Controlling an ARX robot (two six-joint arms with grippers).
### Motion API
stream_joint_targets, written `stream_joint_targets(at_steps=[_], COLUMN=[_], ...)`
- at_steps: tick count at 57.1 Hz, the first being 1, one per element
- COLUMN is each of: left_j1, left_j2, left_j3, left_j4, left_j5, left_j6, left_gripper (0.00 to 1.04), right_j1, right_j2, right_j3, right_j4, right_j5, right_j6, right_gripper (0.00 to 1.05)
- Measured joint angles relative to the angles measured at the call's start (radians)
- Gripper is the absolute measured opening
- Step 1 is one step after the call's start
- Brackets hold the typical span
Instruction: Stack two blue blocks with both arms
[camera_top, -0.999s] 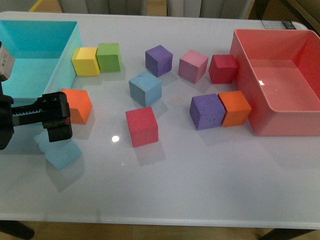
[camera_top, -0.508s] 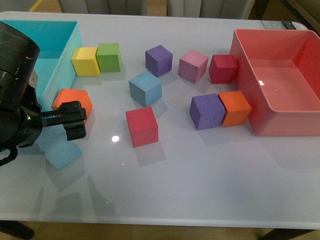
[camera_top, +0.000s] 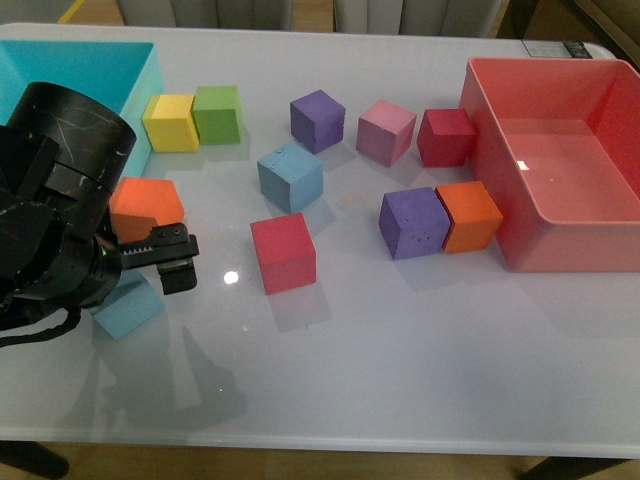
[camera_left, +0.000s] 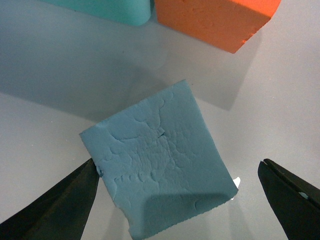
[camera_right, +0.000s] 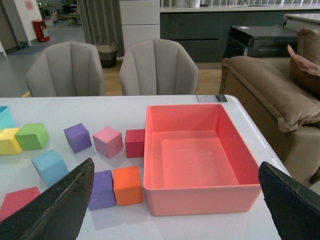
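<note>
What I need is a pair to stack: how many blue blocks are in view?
2. One blue block sits mid-table behind the red cube; the other lies near left, between the left gripper's open fingers. The arm may hide more.

No legible text, brand, number or sign in any view.

Sticker (camera_top: 556, 48) on far right corner of table (camera_top: 400, 350), front view: white with dark print, too small to read. Same sticker (camera_right: 211, 98) in right wrist view: print blurred, illegible.

Pink notice (camera_right: 31, 5) in room background, right wrist view: characters too small and blurred to read.

Left wrist view: nothing readable.
</note>
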Motion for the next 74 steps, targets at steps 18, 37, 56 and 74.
stream_joint_targets(at_steps=[18,37,56,74], left_j1=[0.000,-0.012,-0.108,-0.188], left_j2=[0.044,-0.048,-0.257,-0.094], left_j3=[0.023,-0.024,0.029,0.372], left_j4=[-0.014,-0.050,-0.162,-0.249], left_j5=[0.002,-0.005,-0.053,0.024], left_j6=[-0.018,-0.018,0.076,0.218], left_gripper=[0.80,0.50,0.46,0.45], right_j1=[0.000,0.000,0.000,0.000], right_j2=[0.000,0.000,0.000,0.000], right_j3=[0.000,0.000,0.000,0.000], right_j4=[0.000,0.000,0.000,0.000], right_j5=[0.000,0.000,0.000,0.000], right_j6=[0.000,0.000,0.000,0.000], right_gripper=[0.96,0.96,0.96,0.96])
